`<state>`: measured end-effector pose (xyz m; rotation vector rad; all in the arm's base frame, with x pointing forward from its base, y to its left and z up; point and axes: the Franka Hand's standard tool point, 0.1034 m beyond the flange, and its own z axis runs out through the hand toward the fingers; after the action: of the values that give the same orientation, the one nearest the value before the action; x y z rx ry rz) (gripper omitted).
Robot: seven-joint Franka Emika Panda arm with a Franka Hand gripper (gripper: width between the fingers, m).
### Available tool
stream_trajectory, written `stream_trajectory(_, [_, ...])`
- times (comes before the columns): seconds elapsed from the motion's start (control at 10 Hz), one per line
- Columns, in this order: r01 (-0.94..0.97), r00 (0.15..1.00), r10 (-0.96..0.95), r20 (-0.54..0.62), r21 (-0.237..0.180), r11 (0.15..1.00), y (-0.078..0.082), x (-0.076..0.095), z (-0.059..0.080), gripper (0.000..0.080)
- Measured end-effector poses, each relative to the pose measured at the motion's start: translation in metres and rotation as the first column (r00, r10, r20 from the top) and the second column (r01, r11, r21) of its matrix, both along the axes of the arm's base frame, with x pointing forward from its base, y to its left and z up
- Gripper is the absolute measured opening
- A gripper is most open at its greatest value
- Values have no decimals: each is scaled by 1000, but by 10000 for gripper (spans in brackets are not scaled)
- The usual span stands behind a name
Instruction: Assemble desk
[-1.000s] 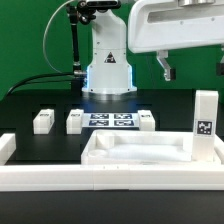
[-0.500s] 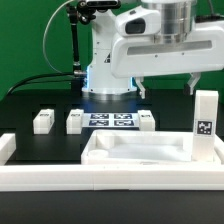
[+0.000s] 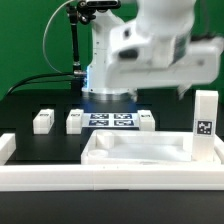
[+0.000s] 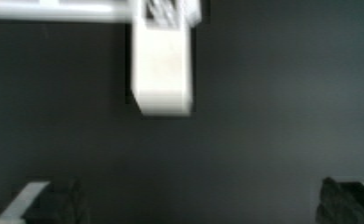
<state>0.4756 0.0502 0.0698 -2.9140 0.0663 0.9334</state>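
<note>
The white rimmed tabletop panel [image 3: 140, 148] lies flat near the front of the black table. Three short white leg posts lie behind it, one at the left [image 3: 43, 120], one beside it [image 3: 75, 121] and one in the middle [image 3: 146, 120]. A fourth leg post [image 3: 206, 124] stands upright at the exterior view's right and shows a tag. My gripper [image 3: 160, 94] hangs blurred above the middle of the table, open and empty. In the wrist view a blurred white leg post [image 4: 163, 65] lies on the dark table ahead of my gripper [image 4: 197, 205], whose dark fingertips [image 4: 37, 200] are spread wide.
The marker board [image 3: 112, 119] lies flat between the leg posts in front of the robot base. A long white barrier wall [image 3: 100, 178] runs along the table's front edge. A green backdrop stands behind.
The gripper has swung from the exterior view's upper right toward the left and a little lower, and it is blurred by motion. The desk parts have not moved.
</note>
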Motion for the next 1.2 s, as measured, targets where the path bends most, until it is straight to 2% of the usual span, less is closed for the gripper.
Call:
stream_trajectory(0.1, [17,991,-19,-134,-11,1000,-13,-23,-29,649])
stream_trajectory(0.2, [5,978,-8,-210,-16,1000,-11,-31,-37,649])
stream_trajectory(0.3, [-9,970,7,-244,-9,1000,-5,-34,-34,649])
stream_trajectory(0.4, [-7,947,5,-323,-4,1000,-7,-40,-34,649])
stream_trajectory(0.5, [-5,927,4,-374,-2,1000,-9,-39,-38,649])
stream_trajectory(0.6, [2,930,-5,-367,-7,1000,-6,-36,-42,649])
stream_trajectory(0.8, [-1,931,-1,-366,-3,1000,2,-45,-48,649])
stream_trajectory(1.0, [1,934,-5,-356,-9,1000,1,-51,-60,649])
stream_trajectory(1.2, [0,936,-4,-353,-9,1000,1,-53,-62,649])
